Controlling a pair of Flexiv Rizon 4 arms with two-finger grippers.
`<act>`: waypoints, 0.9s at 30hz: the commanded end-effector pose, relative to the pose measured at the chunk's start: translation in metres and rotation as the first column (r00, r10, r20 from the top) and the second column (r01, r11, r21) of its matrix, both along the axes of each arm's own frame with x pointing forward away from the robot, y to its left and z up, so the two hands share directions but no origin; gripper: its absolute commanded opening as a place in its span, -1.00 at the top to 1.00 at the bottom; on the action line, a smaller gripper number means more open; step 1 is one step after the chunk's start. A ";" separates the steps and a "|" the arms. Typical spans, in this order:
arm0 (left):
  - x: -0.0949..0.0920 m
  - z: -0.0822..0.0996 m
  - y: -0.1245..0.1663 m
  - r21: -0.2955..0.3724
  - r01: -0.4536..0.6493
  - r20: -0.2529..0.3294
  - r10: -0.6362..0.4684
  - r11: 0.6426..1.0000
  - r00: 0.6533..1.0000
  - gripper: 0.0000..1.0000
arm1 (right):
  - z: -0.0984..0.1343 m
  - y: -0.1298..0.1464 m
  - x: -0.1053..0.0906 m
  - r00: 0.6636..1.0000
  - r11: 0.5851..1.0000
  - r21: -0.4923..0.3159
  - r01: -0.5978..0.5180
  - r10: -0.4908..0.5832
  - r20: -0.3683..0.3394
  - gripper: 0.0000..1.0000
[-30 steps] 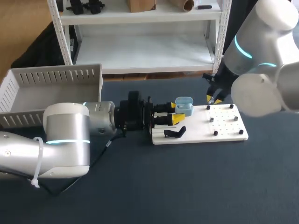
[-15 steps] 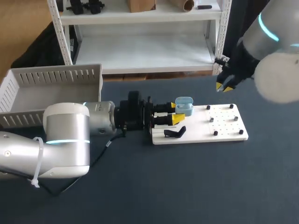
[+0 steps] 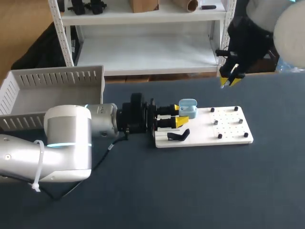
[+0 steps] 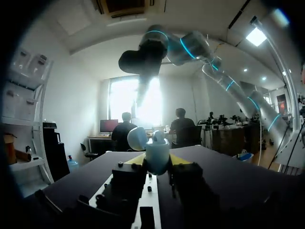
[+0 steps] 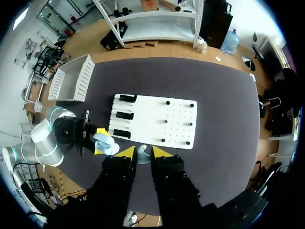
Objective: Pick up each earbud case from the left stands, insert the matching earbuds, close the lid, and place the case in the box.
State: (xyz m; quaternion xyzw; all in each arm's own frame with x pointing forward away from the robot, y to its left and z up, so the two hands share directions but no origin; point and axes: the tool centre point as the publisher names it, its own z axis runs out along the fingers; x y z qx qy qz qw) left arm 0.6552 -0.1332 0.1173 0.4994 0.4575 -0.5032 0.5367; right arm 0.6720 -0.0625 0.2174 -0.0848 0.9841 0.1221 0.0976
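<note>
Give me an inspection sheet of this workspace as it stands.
Surface: dark table with a white board lying on it.
Job's things: earbud case, lid open, at the board's stand end; black stand beside it; white box at the table's rear left; earbud in the right gripper.
Clutter: nothing seen.
Grippers: left gripper shut on the earbud case; right gripper high above the table's rear, shut on the earbud.
Cables: black cable lies on the table's left part.
Surroundings: white shelf unit with things on it behind the table.

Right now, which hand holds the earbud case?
The left hand, at the left end of the white board, grips the open light-blue earbud case; the right hand hangs high beyond the board, pinching only a small pale earbud.
</note>
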 end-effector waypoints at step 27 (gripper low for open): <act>0.000 -0.001 0.000 -0.004 0.000 0.002 0.000 1.000 1.000 1.00 | 0.011 0.054 -0.037 0.972 0.979 0.010 -0.205 0.203 0.120 1.00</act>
